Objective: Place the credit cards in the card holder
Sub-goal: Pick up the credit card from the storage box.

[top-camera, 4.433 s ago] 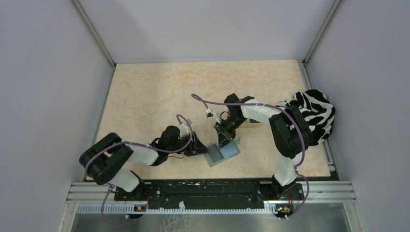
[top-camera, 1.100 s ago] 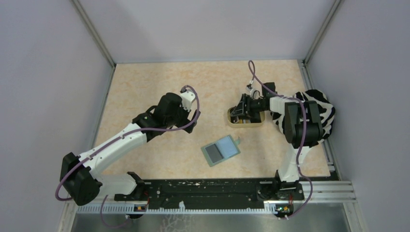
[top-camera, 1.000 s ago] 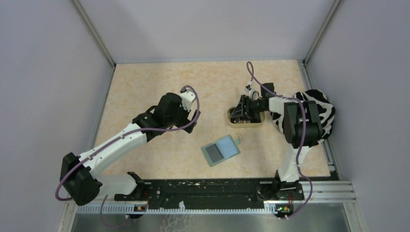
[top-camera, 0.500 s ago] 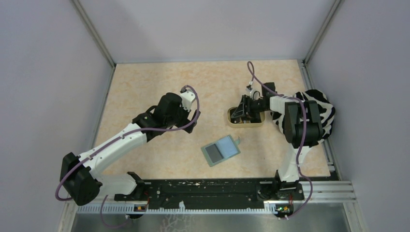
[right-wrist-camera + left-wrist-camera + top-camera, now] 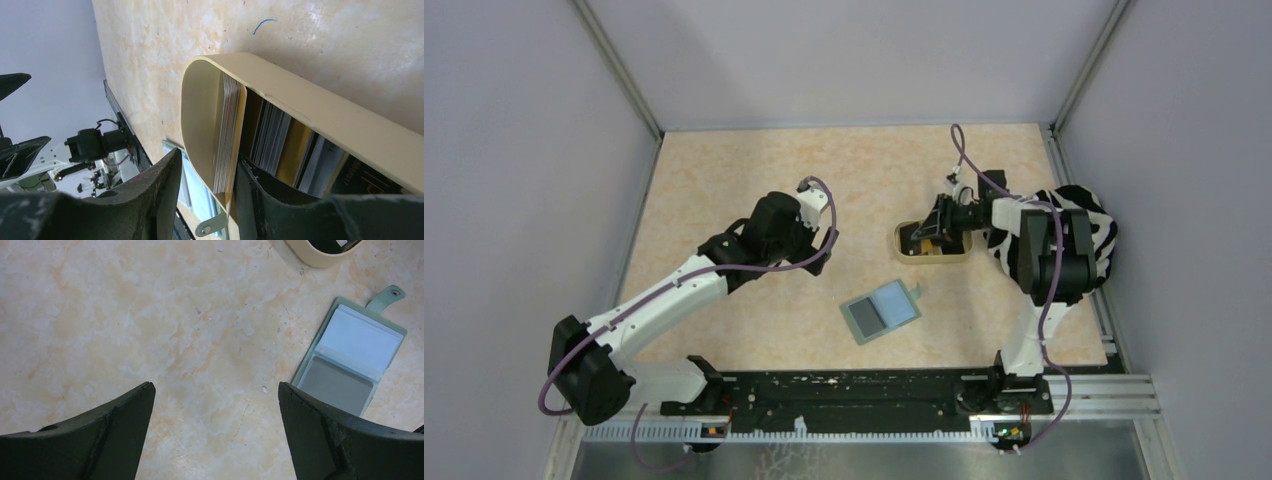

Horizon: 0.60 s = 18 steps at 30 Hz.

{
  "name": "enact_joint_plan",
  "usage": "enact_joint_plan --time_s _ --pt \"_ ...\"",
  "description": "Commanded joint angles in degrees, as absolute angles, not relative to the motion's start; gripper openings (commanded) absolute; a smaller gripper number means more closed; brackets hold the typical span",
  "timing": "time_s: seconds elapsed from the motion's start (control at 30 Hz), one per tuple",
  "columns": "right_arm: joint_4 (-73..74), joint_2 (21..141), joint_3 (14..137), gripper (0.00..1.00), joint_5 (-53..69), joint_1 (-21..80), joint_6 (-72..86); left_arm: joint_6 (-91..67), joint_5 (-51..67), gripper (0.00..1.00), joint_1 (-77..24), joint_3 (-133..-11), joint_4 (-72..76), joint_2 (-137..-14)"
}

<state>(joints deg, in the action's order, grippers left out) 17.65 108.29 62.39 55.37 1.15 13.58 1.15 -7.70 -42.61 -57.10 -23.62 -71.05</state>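
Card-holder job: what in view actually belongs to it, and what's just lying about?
Job:
- credit cards, stacked on edge in the tan tray
- card holder, lying open
- right gripper, at the tray's end

Lying about:
- zebra-striped cloth by the right arm
- left gripper, open, holding nothing

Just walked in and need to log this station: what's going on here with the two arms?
The right gripper is down at the tan tray. Its fingers appear to straddle the tray's end wall and a stack of credit cards standing on edge against it. Whether it grips them is unclear. The card holder lies open on the table, apart from the tray. The left gripper hangs open over the table, holding nothing.
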Motion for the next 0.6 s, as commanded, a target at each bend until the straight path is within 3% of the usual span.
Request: enact_joint_plan --time_s 0.0,0.4,0.57 --pt "17.7 105.5 64.7 0.41 56.6 0.2 13.2 1.9 -7.5 0.99 -42.5 -56.7 -23.8 -70.3" --pt "18.5 104.6 64.6 0.26 54.9 -3.9 12.7 2.0 -7.6 0.99 -42.4 -56.7 -23.8 -70.3" --pt "20.7 104.2 65.4 0.04 50.9 -4.0 10.4 2.0 -7.6 0.99 -42.4 -56.6 -23.8 -70.3"
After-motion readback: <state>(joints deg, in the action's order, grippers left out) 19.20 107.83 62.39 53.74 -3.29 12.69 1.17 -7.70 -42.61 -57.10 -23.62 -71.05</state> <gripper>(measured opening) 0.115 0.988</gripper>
